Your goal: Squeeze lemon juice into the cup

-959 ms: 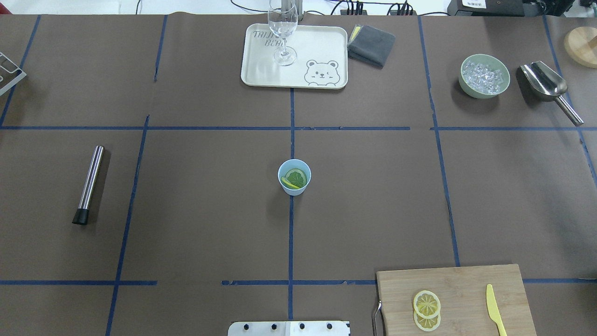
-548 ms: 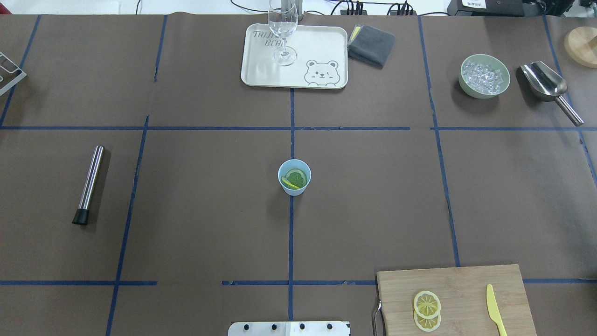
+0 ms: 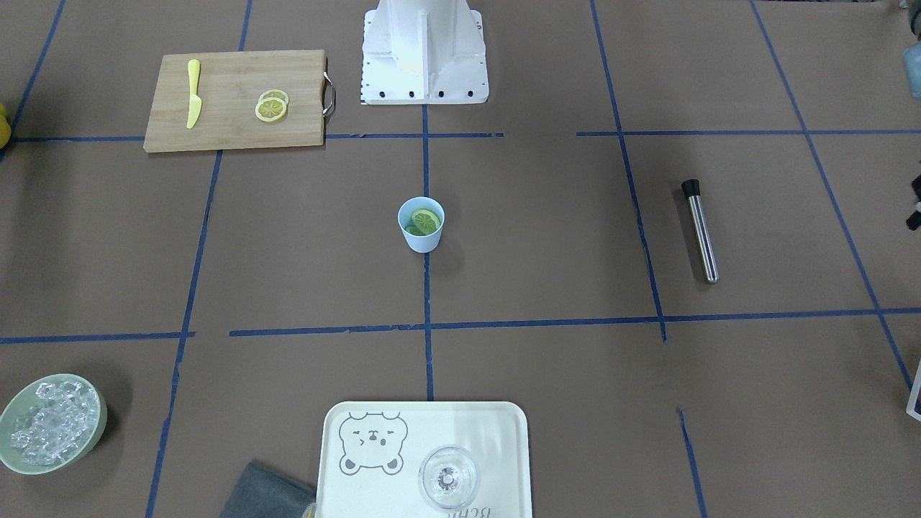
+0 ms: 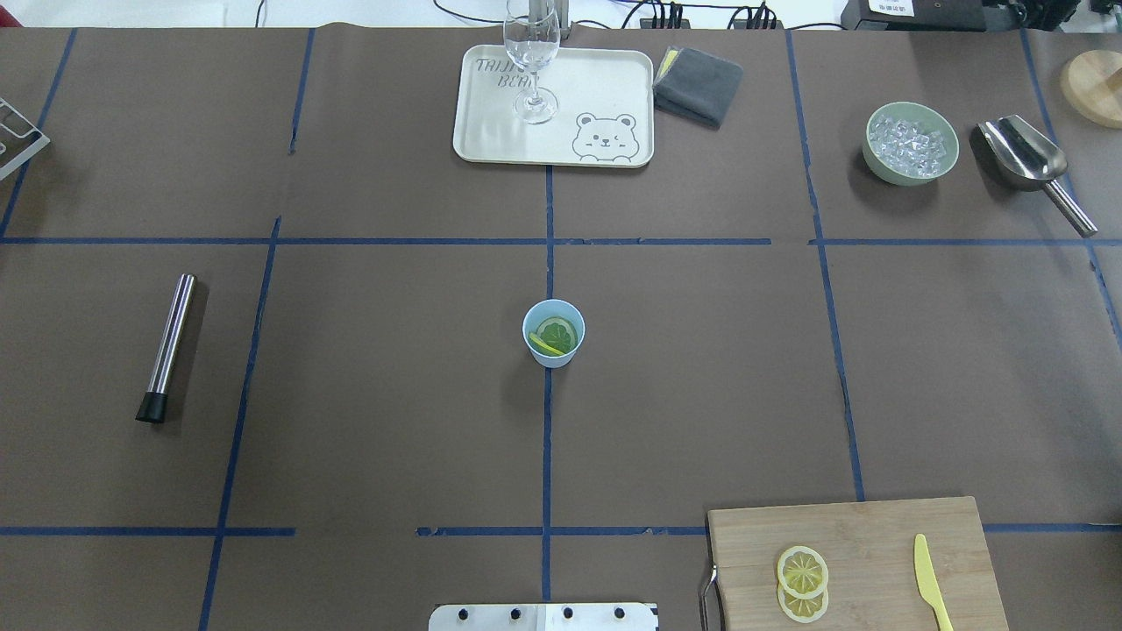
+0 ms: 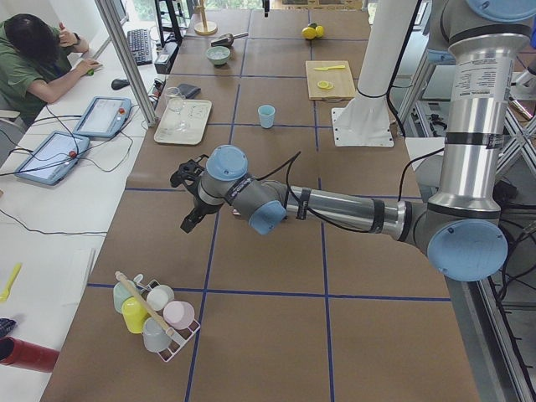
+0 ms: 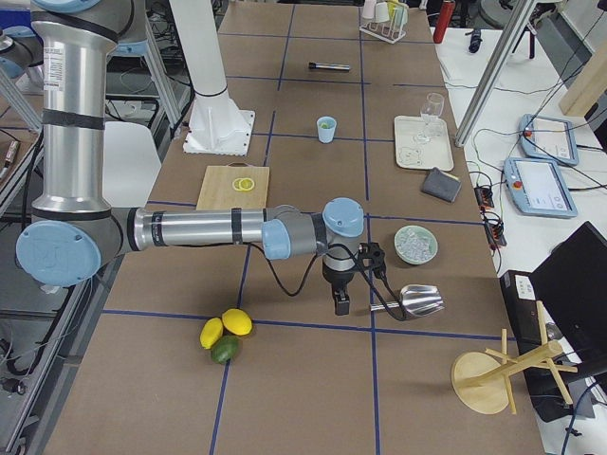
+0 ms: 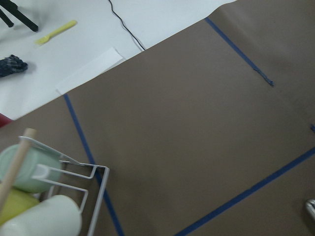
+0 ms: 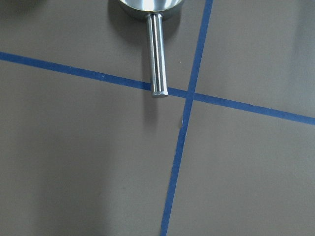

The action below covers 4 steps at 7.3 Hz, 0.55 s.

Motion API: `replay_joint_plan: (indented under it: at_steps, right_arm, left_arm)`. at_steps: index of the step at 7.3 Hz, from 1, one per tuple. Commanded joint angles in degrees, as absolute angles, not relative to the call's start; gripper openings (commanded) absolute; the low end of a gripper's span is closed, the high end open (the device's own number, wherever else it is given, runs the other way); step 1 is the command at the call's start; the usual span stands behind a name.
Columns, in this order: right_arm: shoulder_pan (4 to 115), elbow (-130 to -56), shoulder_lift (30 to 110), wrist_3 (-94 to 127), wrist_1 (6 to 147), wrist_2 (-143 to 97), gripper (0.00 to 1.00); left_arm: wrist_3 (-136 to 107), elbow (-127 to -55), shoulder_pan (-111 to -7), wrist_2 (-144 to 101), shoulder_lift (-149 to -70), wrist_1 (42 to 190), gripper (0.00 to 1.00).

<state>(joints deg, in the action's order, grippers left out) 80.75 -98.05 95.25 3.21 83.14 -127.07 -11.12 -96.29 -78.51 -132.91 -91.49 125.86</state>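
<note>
The light-blue cup point(image 4: 553, 333) point(image 3: 422, 224) stands upright at the table's centre on a blue tape line. Green lime slices lie inside it. Two lemon slices point(image 4: 802, 570) point(image 3: 272, 108) overlap on the wooden cutting board point(image 4: 877, 530). My left gripper point(image 5: 188, 219) shows in the exterior left view and at the front view's right edge, hovering far from the cup near the mug rack end. My right gripper point(image 6: 341, 301) shows in the exterior right view and at the left view's top edge, above the scoop's handle. Both grippers are open.
A yellow plastic knife point(image 4: 930, 580) lies on the board. Further off are a steel muddler point(image 4: 166, 346), a stemmed glass point(image 4: 531, 53) on a cream tray point(image 4: 614, 88), a grey cloth point(image 4: 699, 85), an ice bowl point(image 4: 877, 162), a scoop point(image 4: 1026, 153) and a mug rack point(image 5: 155, 314).
</note>
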Motion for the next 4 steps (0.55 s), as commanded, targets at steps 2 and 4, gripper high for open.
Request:
replay_joint_plan:
  at_steps: [2,4]
  right_arm:
    - [80.77,-96.51,95.36,3.16,82.88,-126.91,1.0]
    - [80.77,-95.46,95.19,3.08,82.71,-126.83,1.0]
  left_arm:
    - [-32.54,-99.92,-66.83,-122.54,-89.21,126.21,1.0]
    - [-43.13,-100.28,-61.19,-122.26,-89.03,126.21,0.91]
